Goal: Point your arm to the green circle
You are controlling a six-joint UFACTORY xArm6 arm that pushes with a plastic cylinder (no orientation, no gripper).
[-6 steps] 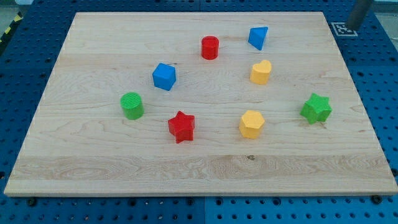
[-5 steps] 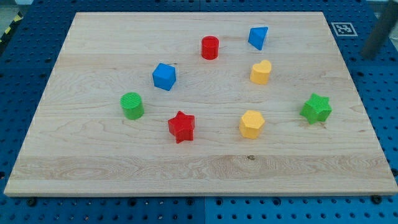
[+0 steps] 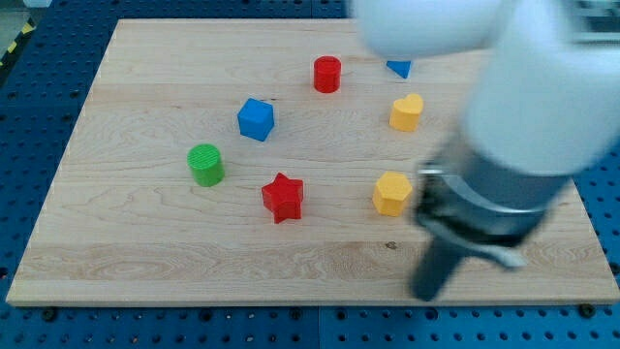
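The green circle [image 3: 205, 164] stands on the wooden board [image 3: 145, 242] at the view's left. My arm, large and blurred, covers the view's right side. My tip [image 3: 424, 294] is near the board's bottom edge, below and right of the yellow hexagon [image 3: 391, 193] and far right of the green circle. It touches no block.
A red star [image 3: 283, 197] lies right of the green circle, a blue cube [image 3: 256, 118] above it. A red cylinder [image 3: 327, 74], a yellow heart-like block [image 3: 407, 111] and a blue block [image 3: 398, 68], partly hidden by the arm, lie toward the top.
The arm has swept in from the view's top right and now covers the right side; the rod stands near the bottom edge. The green star is now hidden. No block has moved.
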